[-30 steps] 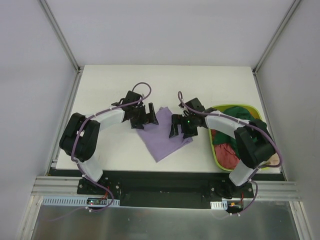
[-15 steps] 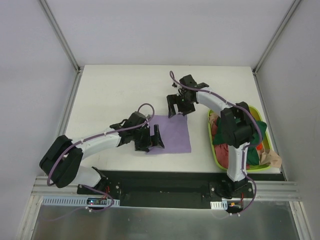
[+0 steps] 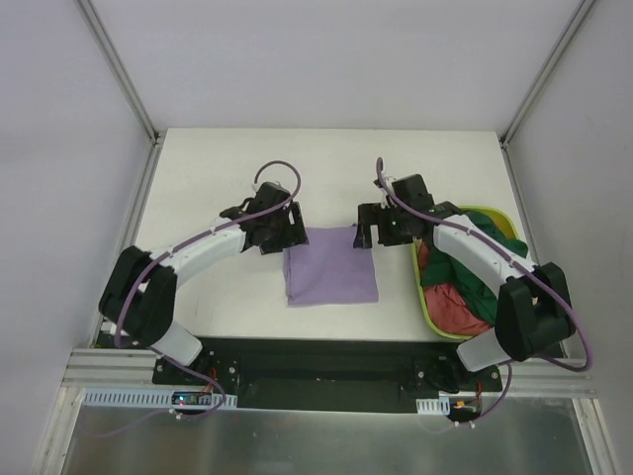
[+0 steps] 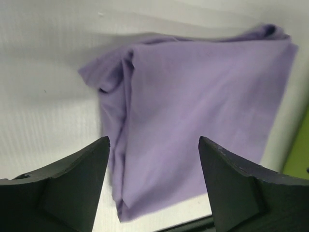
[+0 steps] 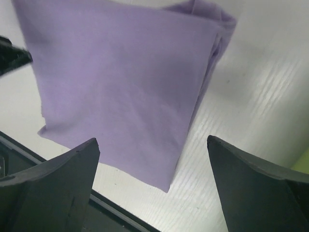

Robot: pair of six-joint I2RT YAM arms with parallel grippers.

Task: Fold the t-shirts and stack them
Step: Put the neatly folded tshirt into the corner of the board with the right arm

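A lavender t-shirt [image 3: 330,275] lies folded into a flat square near the table's front edge. It fills the left wrist view [image 4: 193,125] and the right wrist view [image 5: 125,82]. My left gripper [image 3: 280,235] is open and empty at the shirt's far left corner. My right gripper [image 3: 372,228] is open and empty at its far right corner. A dark green shirt [image 3: 443,266] and a red-pink shirt [image 3: 453,305] lie bunched in the lime-green basket [image 3: 423,297] at the right.
The basket stands at the table's right edge, just right of the folded shirt. The table's front edge and a black rail [image 3: 326,351] run close below the shirt. White enclosure walls surround the table.
The lavender shirt went from a skewed shape to a square fold. Both grippers have come to its far corners: the left from the near left, the right from further back.
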